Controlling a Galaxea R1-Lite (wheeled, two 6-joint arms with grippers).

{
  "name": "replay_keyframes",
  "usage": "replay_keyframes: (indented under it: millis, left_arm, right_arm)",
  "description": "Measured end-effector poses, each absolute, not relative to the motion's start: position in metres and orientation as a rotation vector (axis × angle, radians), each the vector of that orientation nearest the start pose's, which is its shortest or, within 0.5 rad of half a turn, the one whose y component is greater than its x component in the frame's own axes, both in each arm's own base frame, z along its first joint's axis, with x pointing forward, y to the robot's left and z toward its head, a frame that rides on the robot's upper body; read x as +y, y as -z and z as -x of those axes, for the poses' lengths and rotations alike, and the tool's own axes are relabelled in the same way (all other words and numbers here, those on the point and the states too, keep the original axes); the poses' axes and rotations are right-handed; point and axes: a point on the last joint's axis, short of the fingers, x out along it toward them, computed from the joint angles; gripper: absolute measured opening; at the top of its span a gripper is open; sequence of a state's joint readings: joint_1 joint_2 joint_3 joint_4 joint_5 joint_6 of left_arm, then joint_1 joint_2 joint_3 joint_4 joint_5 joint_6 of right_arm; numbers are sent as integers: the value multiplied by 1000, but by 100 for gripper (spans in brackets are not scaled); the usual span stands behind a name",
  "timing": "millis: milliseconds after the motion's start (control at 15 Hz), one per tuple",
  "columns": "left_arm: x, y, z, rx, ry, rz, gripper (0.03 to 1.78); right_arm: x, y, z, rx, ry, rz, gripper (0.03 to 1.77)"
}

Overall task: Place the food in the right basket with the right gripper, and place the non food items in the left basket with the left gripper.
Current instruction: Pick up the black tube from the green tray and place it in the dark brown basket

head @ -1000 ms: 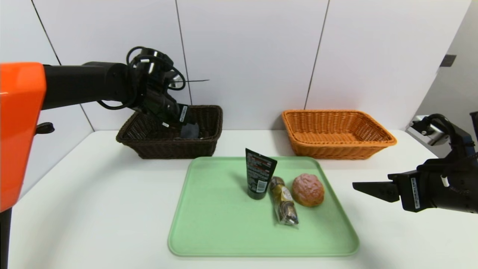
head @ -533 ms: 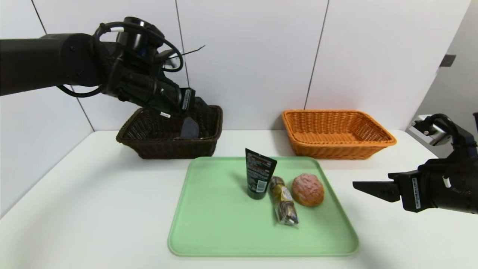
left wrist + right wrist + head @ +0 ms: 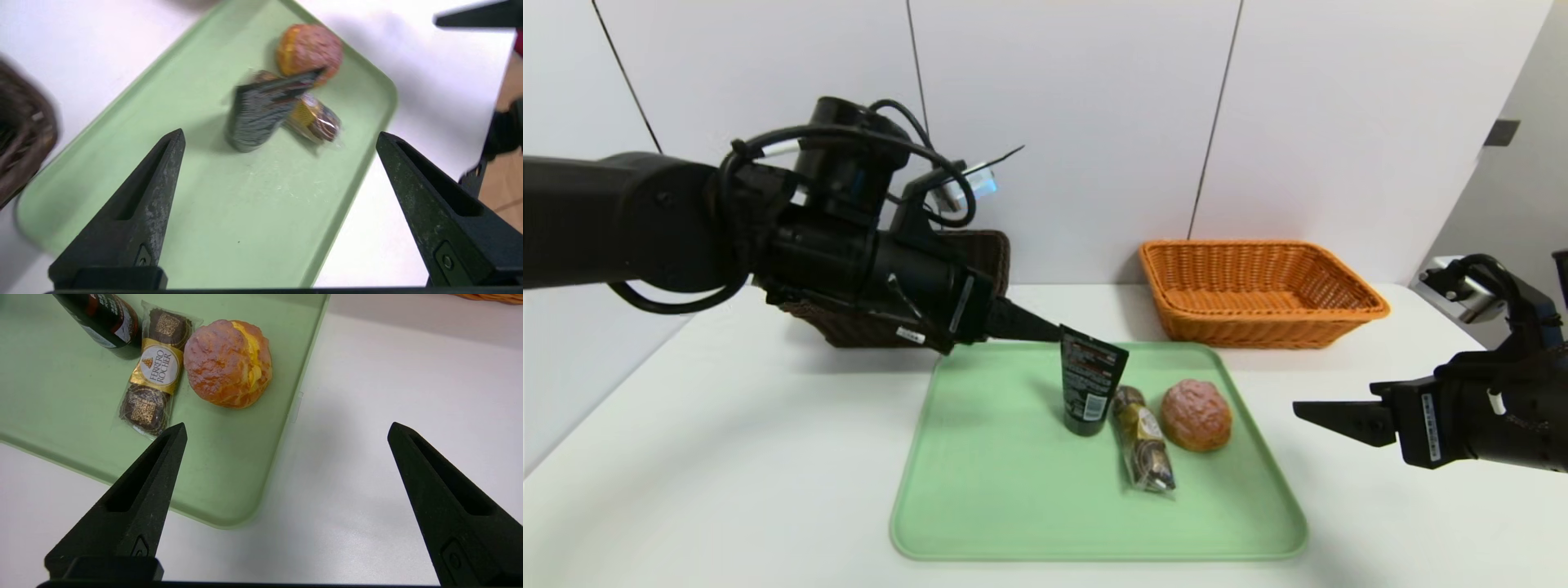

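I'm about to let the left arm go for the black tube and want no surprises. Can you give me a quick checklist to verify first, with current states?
1. Left gripper jaws open, empty: ok.
2. Black tube standing upright on the green tray: ok.
3. Tube clear of the wrapped snack: not ok, they sit close together; contact cannot be told.
4. Right gripper off the tray, at its right side: ok.
5. Room in the dark brown basket: cannot tell, the arm hides it.

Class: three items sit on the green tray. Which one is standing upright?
The black tube, standing on its cap; the wrapped snack and the bun beside it lie on the tray.
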State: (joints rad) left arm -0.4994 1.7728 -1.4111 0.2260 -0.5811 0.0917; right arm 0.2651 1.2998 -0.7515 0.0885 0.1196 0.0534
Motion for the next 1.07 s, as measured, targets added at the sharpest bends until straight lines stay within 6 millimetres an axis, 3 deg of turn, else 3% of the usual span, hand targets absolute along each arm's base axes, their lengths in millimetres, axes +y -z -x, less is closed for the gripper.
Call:
replay_keyframes:
  millis: [200,467,1067]
  left_arm:
    - [-171,-226,-279,468,1261,-170,167]
    - [-173,-204,-279,395,1384,-304,167]
    - [-190,-158,-317,348,1402,-352,169]
  right_arm:
    - [52,-201,-183,650,-353,-4,170]
    - [52,-200,-183,656,-352,-3,170]
    - [51,-195,-178,668,-345,0,170]
